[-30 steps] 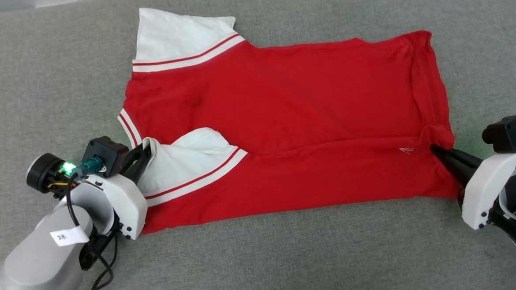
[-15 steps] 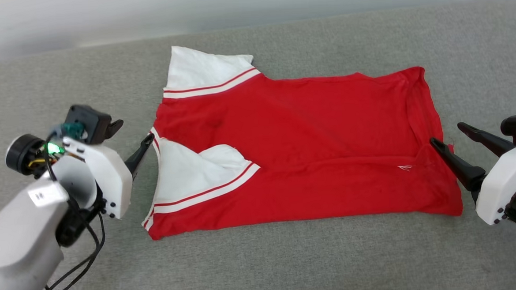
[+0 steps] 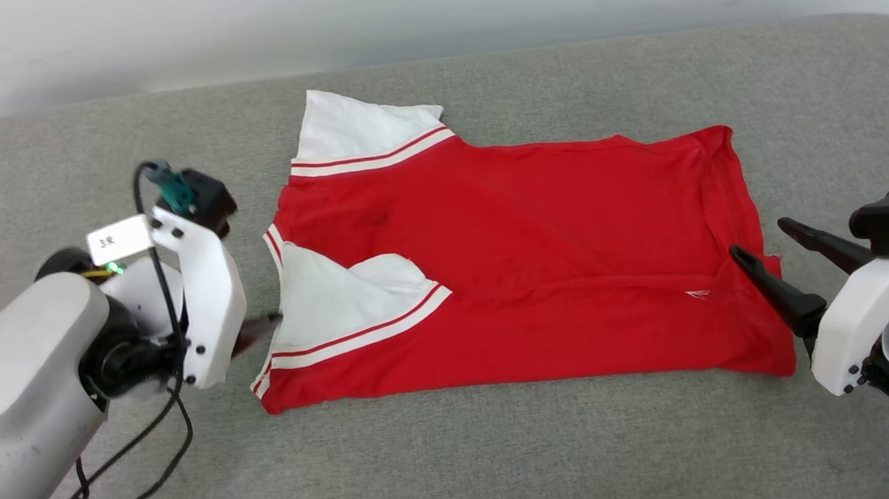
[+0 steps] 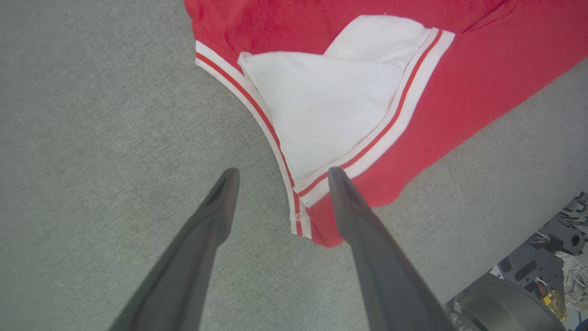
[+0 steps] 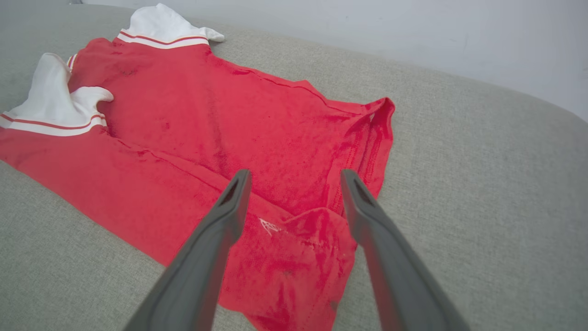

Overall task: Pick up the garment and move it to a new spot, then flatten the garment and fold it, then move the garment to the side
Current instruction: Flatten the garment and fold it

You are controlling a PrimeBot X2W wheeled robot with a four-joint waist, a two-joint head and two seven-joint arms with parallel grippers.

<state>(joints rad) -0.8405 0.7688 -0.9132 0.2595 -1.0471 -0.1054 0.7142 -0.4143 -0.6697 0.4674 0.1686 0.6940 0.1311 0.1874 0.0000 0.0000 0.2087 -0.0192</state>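
**Both grippers let go – shirt lies folded on pad**

The garment (image 3: 521,261) lies on the grey padded surface (image 3: 500,444). Its near long edge is folded over the body, the near white sleeve (image 3: 341,300) is turned in on the red, and the far sleeve (image 3: 355,132) points toward the pale wall (image 3: 432,22).

1 s ago the left gripper (image 4: 281,172) was pinched shut at the near sleeve. Now it's spread wide w/ nothing in it, fingers aimed at the striped trim (image 4: 257,110), one finger over the red edge.

The right gripper (image 5: 295,174) had the hem corner (image 5: 312,230) bunched in its tips. Now it's also wide and empty, just off that corner, and the cloth has dropped back down.

Head cam has tilted up since, so the shirt sits lower in frame; that's not a shirt move.
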